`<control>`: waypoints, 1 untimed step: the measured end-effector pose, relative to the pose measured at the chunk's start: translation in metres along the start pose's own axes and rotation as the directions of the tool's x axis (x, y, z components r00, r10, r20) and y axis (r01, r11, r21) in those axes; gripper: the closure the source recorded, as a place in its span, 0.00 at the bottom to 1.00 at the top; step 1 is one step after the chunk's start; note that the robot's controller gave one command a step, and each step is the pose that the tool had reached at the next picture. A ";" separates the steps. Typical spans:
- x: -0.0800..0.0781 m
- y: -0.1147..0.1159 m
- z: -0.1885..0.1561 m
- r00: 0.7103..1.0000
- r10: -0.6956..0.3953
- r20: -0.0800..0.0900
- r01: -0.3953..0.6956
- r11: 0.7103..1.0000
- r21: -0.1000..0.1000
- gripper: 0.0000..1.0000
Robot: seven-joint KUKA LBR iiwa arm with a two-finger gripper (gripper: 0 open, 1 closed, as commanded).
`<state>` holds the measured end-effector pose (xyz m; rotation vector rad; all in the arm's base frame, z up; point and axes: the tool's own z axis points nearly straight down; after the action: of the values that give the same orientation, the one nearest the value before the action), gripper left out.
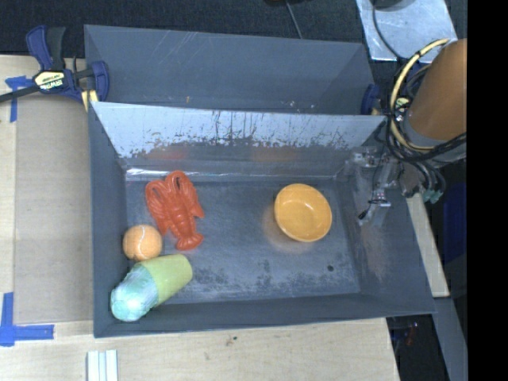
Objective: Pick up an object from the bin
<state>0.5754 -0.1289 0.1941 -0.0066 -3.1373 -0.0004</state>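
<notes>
The bin [238, 248] floor is mostly bare. At 3 o'clock the gripper [373, 201] hangs beside a bowl [303, 213], and I cannot tell whether it is spread. A lobster [176, 209], ball [142, 242] and cup [155, 288] lie around 8 o'clock.

The bin [238, 70] is blue-grey metal, its back wall streaked with dark vertical scratches and its floor speckled with dark scuffs. Near the left wall lies a bright red lobster toy [176, 207], and beside it an orange ball [142, 242] with a pale curved seam. In the front left corner, a cup [151, 288] is lime green with a pale blue end. Right of centre, a bowl [302, 212] is yellow-orange. The arm's cover [440, 94] is brownish orange.
</notes>
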 end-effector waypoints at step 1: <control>-0.002 0.001 -0.005 1.000 -0.004 0.008 0.004 1.000 0.001 0.00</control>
<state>0.5771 -0.1280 0.1986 -0.0010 -3.1454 0.0016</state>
